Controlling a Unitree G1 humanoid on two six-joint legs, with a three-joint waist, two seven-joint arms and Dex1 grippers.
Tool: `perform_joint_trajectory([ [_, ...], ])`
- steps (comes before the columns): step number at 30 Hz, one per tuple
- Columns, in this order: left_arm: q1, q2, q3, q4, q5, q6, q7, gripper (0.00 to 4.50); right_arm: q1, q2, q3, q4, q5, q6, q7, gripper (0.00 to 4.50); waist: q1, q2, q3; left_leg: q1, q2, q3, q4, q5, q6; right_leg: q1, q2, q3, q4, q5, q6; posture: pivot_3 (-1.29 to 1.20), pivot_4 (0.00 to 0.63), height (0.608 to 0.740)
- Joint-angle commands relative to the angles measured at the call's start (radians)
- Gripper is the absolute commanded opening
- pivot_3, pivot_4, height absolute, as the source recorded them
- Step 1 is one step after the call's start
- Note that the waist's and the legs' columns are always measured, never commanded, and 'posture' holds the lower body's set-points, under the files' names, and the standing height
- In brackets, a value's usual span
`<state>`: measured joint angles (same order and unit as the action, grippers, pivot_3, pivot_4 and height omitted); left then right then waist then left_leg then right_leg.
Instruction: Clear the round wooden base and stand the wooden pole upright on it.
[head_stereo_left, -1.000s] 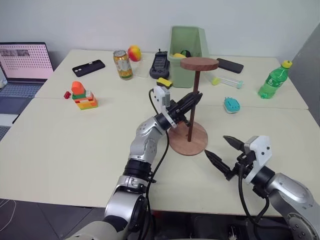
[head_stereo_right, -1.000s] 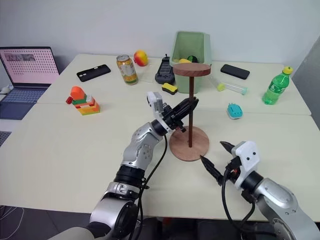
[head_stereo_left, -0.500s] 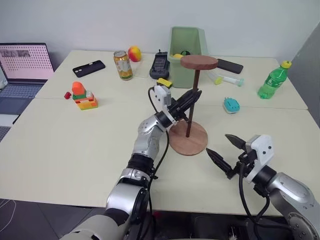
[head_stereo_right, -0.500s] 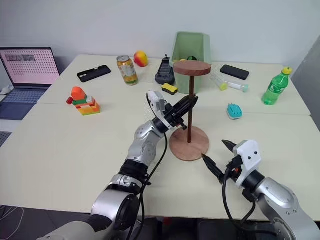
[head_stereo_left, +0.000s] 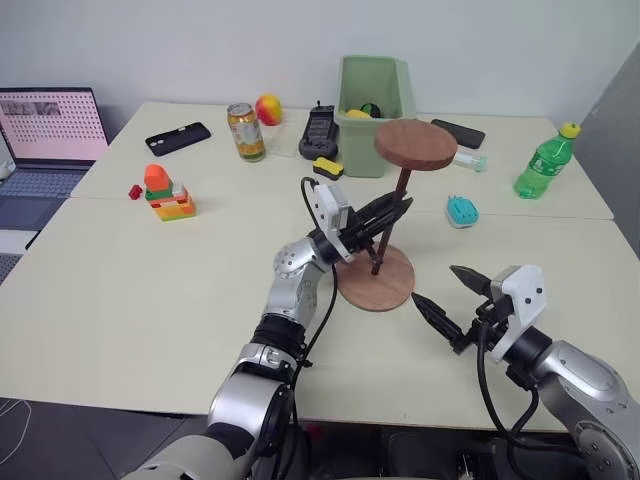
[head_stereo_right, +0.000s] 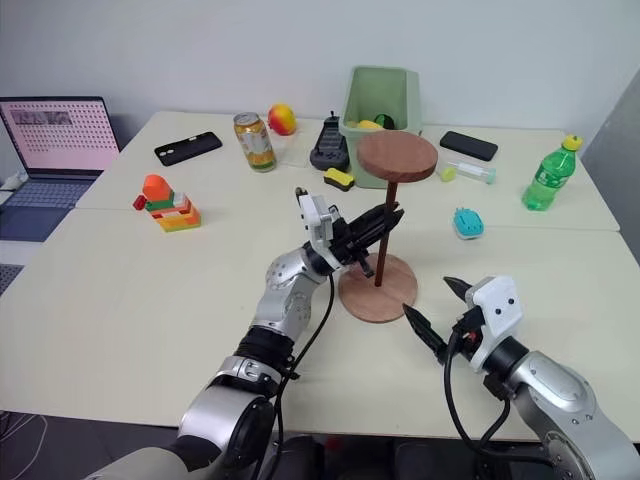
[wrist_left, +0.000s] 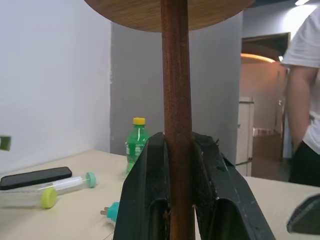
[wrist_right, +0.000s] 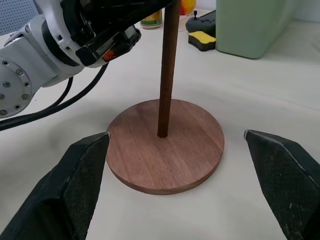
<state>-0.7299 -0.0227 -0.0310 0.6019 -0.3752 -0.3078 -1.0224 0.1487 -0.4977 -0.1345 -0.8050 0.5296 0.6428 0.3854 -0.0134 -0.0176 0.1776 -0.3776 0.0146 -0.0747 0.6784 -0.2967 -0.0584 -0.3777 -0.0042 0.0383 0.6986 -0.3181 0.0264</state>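
1. Since the earlier frames, the wooden pole (head_stereo_left: 390, 222) had tipped: it stood straight a second before, and now it leaned, its top disc carried toward the robot's right and tilted, while its foot stayed at the centre of the round wooden base (head_stereo_left: 375, 282).
2. Left eye view: the left claw (head_stereo_left: 389, 214) was pinching the pole about halfway up its shaft. The base lay flat on the bench (head_stereo_left: 150, 290). The right claw (head_stereo_left: 447, 300) hovered just beside the base on its right, fingers spread, holding nothing. Farther back stood a green bin (head_stereo_left: 375, 86), a drink can (head_stereo_left: 245, 130), a toy of coloured blocks (head_stereo_left: 165, 192), a black phone (head_stereo_left: 177, 137), a green bottle (head_stereo_left: 545, 160) and a laptop (head_stereo_left: 45, 135) at the left edge.
3. Right eye view: the same layout appeared; a small teal object (head_stereo_right: 468, 221) lay beyond the base, well apart from it.
4. Left wrist view: both black fingers (wrist_left: 147, 200) pressed against the dark rod, the underside of its disc overhead. A person (wrist_left: 305, 105) in a white top stood in the background.
5. Right wrist view: the spread fingers (wrist_right: 75, 185) flanked the base, touching nothing; the rod's foot met the disc's centre.
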Motion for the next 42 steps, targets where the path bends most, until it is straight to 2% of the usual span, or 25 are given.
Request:
perform_joint_trajectory([
  [1, 0.068, 0.078, -0.035, 0.011, 0.065, 0.055, -0.025, 0.26, -0.01, -0.007, -0.014, -0.014, 0.008, -0.005, 0.0, 4.5, -0.006, 0.0, -0.001, 0.001, 0.0, 0.0, 0.0, 0.0, 0.0, 0.001, 0.0, 0.0, 0.0, 0.0, 0.0, 0.0, 0.15, 0.74],
  [11, 0.078, 0.169, -0.071, 0.053, 0.086, 0.184, 0.019, 0.26, -0.001, -0.009, -0.014, -0.017, 0.007, -0.007, 0.002, 4.5, -0.016, -0.002, -0.023, 0.019, 0.0, -0.002, -0.004, 0.0, 0.001, 0.02, 0.001, -0.001, -0.004, -0.001, 0.001, 0.0, 0.15, 0.74],
  [15, 0.068, 0.187, -0.073, 0.08, 0.089, 0.241, 0.035, 0.26, 0.0, -0.011, -0.019, -0.013, 0.005, -0.011, 0.006, 4.5, -0.017, -0.002, -0.028, 0.032, 0.0, -0.001, -0.016, 0.0, 0.001, 0.034, 0.001, 0.0, -0.015, -0.004, 0.005, 0.0, 0.15, 0.74],
  [24, 0.087, 0.201, -0.126, 0.075, 0.111, 0.279, 0.008, 0.26, 0.011, -0.009, -0.012, -0.023, 0.001, -0.014, 0.003, 4.5, -0.017, -0.003, -0.04, 0.033, 0.001, -0.002, -0.017, 0.0, 0.0, 0.036, 0.001, 0.0, -0.018, -0.004, 0.006, 0.0, 0.15, 0.74],
  [42, 0.133, 0.304, -0.172, 0.031, 0.135, 0.358, -0.022, 0.26, -0.018, -0.009, -0.006, -0.009, -0.001, -0.015, 0.004, 4.5, -0.02, -0.004, -0.049, 0.034, 0.002, -0.003, -0.021, -0.001, 0.0, 0.036, 0.001, 0.002, -0.02, -0.005, 0.006, 0.0, 0.15, 0.74],
])
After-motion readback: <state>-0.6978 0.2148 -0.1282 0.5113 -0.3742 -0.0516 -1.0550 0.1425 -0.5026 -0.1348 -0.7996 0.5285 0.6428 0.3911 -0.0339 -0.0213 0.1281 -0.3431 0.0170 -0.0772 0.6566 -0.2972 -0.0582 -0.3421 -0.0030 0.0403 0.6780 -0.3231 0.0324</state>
